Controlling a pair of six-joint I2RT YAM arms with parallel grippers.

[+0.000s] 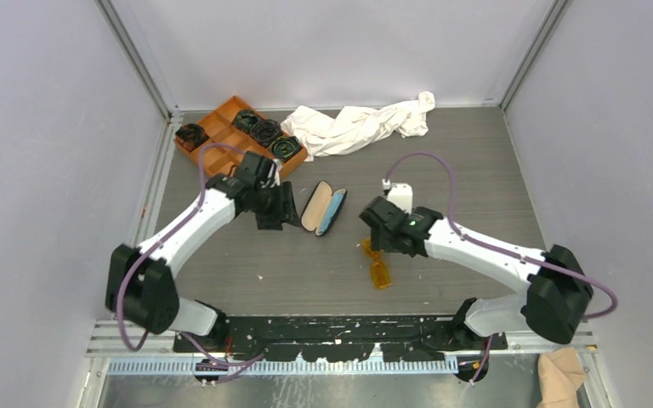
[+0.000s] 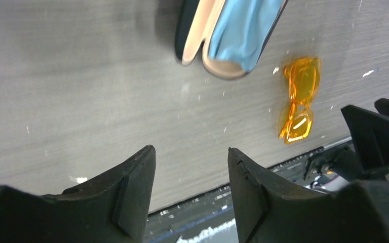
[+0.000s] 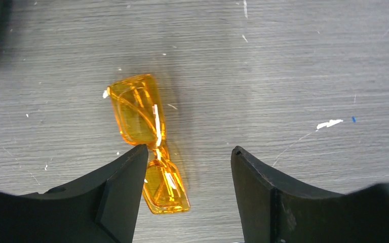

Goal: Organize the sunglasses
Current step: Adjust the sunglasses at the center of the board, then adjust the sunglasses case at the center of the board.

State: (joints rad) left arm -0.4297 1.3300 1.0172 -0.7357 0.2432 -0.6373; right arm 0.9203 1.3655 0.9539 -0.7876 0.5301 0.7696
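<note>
- Right wrist view – the right gripper hangs over the table with its jaws parted and nothing between them.
- The sunglasses lie flat on the table near the right gripper and appear folded. One lens sits partly under the finger on the left of that view, and the other lens lies beyond that fingertip. The frame is not centred in the gap.
- Hazard: closing from this offset would likely catch one lens edge only. The pair could then pivot, skid away or drop on lifting.
- Hazard: the frame is thin and smooth and lies flush with the surface. A shallow descent may slip over it, and a deep one may drive the fingertips into the table.
- The left gripper is released and empty, just beside the open case.
- A blue cloth fills one half of the case. Hazard – glasses set on top may sit proud and block the lid.
- At the far edge, an orange tray and a white rag lie well apart from the work.
</note>
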